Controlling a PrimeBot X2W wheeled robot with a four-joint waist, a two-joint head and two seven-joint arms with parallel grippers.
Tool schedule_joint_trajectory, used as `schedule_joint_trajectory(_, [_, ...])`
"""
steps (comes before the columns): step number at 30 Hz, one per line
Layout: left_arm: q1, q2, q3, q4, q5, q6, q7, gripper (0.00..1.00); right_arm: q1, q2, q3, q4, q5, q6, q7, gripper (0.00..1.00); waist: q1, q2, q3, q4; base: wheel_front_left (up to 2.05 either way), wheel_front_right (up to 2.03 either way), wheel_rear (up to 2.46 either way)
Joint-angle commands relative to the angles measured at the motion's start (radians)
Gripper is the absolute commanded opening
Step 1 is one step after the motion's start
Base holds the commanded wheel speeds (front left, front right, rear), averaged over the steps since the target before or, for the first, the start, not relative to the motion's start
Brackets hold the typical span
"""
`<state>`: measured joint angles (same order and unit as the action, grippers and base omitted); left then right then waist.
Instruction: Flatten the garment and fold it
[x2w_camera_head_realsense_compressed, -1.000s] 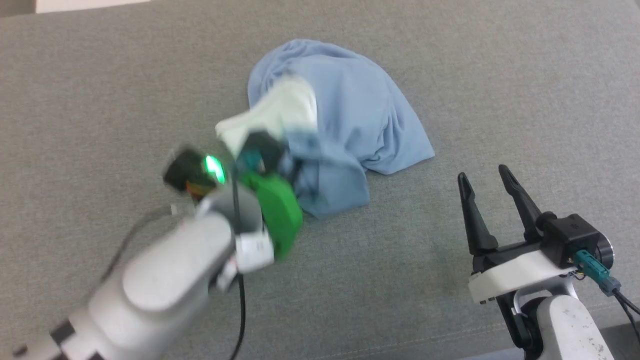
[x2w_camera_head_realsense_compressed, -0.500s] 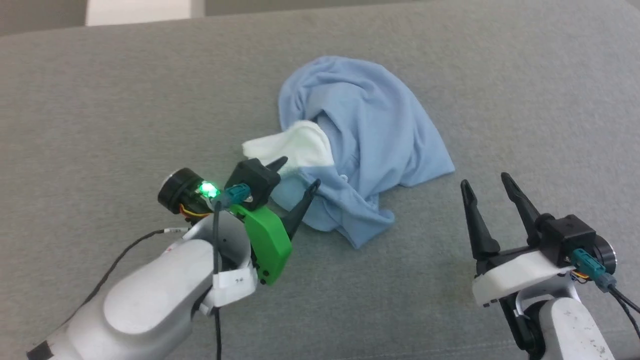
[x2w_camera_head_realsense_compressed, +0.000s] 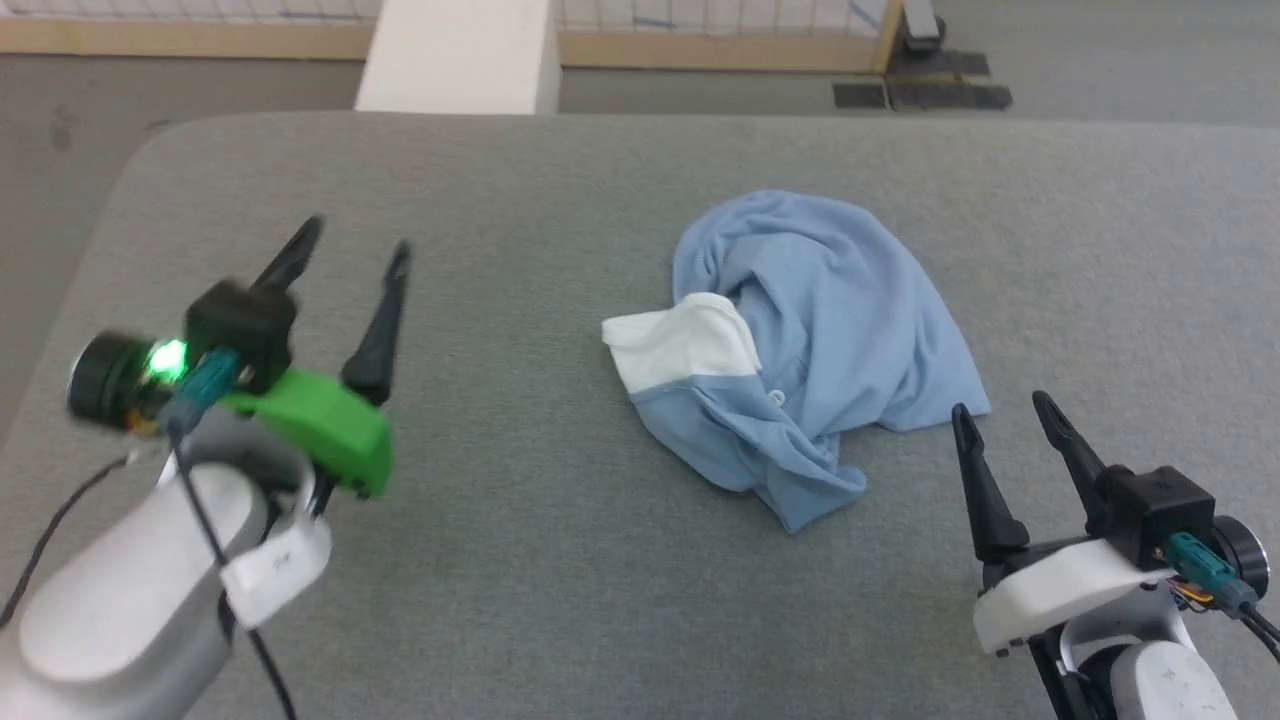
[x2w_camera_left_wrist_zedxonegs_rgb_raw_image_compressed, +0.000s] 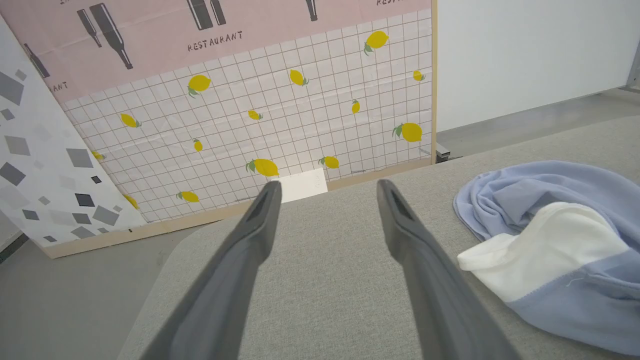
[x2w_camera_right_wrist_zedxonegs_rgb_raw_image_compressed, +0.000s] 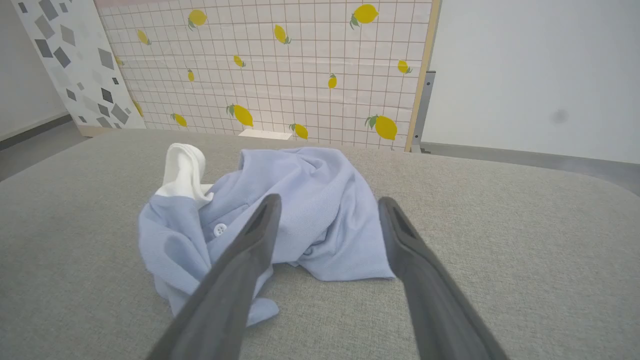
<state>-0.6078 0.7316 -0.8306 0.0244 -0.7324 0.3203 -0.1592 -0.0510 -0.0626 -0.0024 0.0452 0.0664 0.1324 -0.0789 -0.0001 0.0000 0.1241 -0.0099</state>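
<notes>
The garment lies crumpled in a heap on the grey padded table, light blue with its white collar turned out to the left and a white button showing. My left gripper hovers open well to the left of it, nothing between its fingers. In the left wrist view the garment sits off to the right of that gripper. My right gripper stands open just right of the garment's lower edge. The right wrist view has the garment right beyond the open gripper.
The table's rounded far-left corner and far edge drop to a grey floor. A white box stands behind the table. A lemon-patterned grid panel lines the back.
My left gripper let go of the garment near its collar, opened, and pulled away to the left. The head camera tilted up, so the whole picture shifted. The right arm moved only a little.
</notes>
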Motion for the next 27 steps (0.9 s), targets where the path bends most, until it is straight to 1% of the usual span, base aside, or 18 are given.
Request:
schedule_joint_trajectory(1, [0.055,0.01,0.011,0.001,-0.013,0.028,-0.024,1.0,0.017,-0.003,-0.002,-0.012,-0.001,-0.002,0.005,1.0,0.0001,0.0,-0.034,0.034,0.0,0.0,0.0])
schedule_joint_trajectory(5, [0.171,0.014,0.021,-0.011,-0.031,0.092,-0.061,1.0,0.041,-0.005,-0.002,-0.028,0.001,-0.002,0.016,1.0,0.0001,0.0,-0.049,0.039,0.0,0.0,0.0])
schedule_joint_trajectory(8, [0.243,0.011,0.014,-0.025,-0.018,0.128,-0.08,1.0,0.055,-0.007,0.001,-0.035,0.003,-0.002,0.023,1.0,0.0001,0.0,-0.058,0.039,0.0,0.0,0.0])
schedule_joint_trajectory(11, [0.292,0.006,-0.006,-0.041,0.009,0.144,-0.089,1.0,0.064,-0.011,0.005,-0.043,0.005,-0.002,0.031,1.0,0.0001,0.0,-0.062,0.037,0.0,0.0,0.0])
schedule_joint_trajectory(14, [0.318,-0.009,-0.004,-0.049,0.012,0.158,-0.094,1.0,0.074,-0.015,0.003,-0.046,0.008,-0.002,0.044,1.0,0.0001,0.0,-0.066,0.043,0.0,0.0,0.0])
schedule_joint_trajectory(16, [0.325,-0.023,-0.011,-0.054,0.018,0.156,-0.095,1.0,0.086,-0.021,0.005,-0.049,0.018,-0.002,0.068,1.0,0.0001,0.0,-0.069,0.051,0.0,0.0,0.0])
schedule_joint_trajectory(18, [0.325,-0.032,-0.027,-0.056,0.029,0.147,-0.096,1.0,0.093,-0.039,0.029,-0.062,0.039,-0.002,0.103,1.0,0.0001,0.0,-0.068,0.058,0.0,0.0,0.0])
schedule_joint_trajectory(19, [0.323,-0.038,-0.029,-0.055,0.03,0.149,-0.096,1.0,0.093,-0.058,0.052,-0.073,0.057,-0.002,0.131,1.0,0.0001,0.0,-0.065,0.063,0.0,0.0,0.0])
schedule_joint_trajectory(20, [0.323,-0.039,-0.028,-0.055,0.03,0.15,-0.096,1.0,0.093,-0.063,0.057,-0.075,0.061,-0.002,0.137,1.0,0.0001,0.0,-0.063,0.064,0.0,0.0,0.0])
schedule_joint_trajectory(21, [0.321,-0.048,-0.024,-0.054,0.028,0.156,-0.096,1.0,0.086,-0.107,0.103,-0.092,0.095,-0.002,0.202,1.0,0.0001,0.0,-0.056,0.071,0.0,0.0,0.0])
schedule_joint_trajectory(27, [0.301,-0.06,-0.026,-0.057,0.045,0.147,-0.098,1.0,-0.011,-0.289,0.26,-0.16,0.228,-0.002,0.432,1.0,0.0001,0.0,0.007,0.106,0.0,0.0,0.0])
